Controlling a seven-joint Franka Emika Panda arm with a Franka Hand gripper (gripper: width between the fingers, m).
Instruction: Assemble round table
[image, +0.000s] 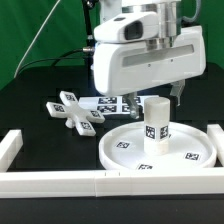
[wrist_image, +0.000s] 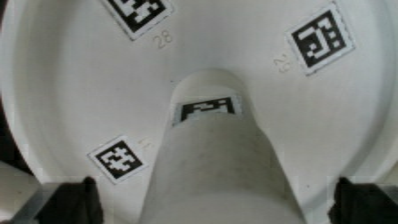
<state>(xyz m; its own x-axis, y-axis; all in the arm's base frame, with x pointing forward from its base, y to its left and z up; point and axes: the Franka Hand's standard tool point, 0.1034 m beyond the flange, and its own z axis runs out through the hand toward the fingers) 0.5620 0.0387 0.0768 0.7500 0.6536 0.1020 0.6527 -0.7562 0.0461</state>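
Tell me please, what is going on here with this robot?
A robot arm is assembling white plastic parts. Its hand is open and holds nothing; it hangs just above the short leg. The leg stands upright at the middle of the round disc. The cross-shaped base lies loose on the black table, to the exterior view's left of the disc, not yet attached.

Robotics laboratory: black worktop (image: 28, 105) bounded by a white rail frame (image: 60, 181), tag-marked round disc (image: 182, 141), robot arm (image: 140, 58) overhead.
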